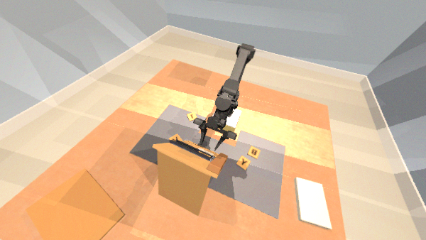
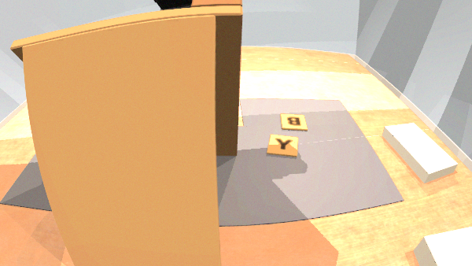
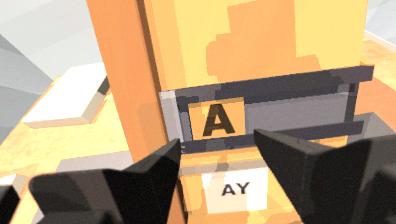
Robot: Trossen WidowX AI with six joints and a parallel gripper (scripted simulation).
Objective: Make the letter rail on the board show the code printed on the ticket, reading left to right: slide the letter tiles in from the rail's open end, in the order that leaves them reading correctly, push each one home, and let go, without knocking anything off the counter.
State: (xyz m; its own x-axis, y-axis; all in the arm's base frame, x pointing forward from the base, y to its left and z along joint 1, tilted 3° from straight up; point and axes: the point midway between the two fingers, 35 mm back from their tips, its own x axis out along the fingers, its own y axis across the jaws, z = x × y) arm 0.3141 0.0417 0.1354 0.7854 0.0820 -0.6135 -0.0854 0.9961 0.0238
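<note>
From the top view, the gripper (image 1: 212, 142) hangs just behind the board (image 1: 179, 177), over the letter rail (image 1: 193, 149) that runs along the board's top edge. Its jaws stand fairly wide with nothing between them. The Y tile (image 1: 243, 162) and the B tile (image 1: 253, 152) lie on the grey mat (image 1: 255, 192) toward the bench's right edge, and a third tile (image 1: 191, 116), its letter unreadable, lies nearer the far edge.

In the exterior view the board's back fills the left side. The Y tile (image 2: 282, 145) and B tile (image 2: 293, 121) lie flat and close together but apart, untouched.

In the wrist view the ticket (image 3: 234, 190) reads AY, and the A tile (image 3: 216, 119) sits in the rail (image 3: 300, 80) against its left end, apparently home. So I judge the first letter done. What remains is fetching the Y, sliding it in from the open right end, and releasing it.
</note>
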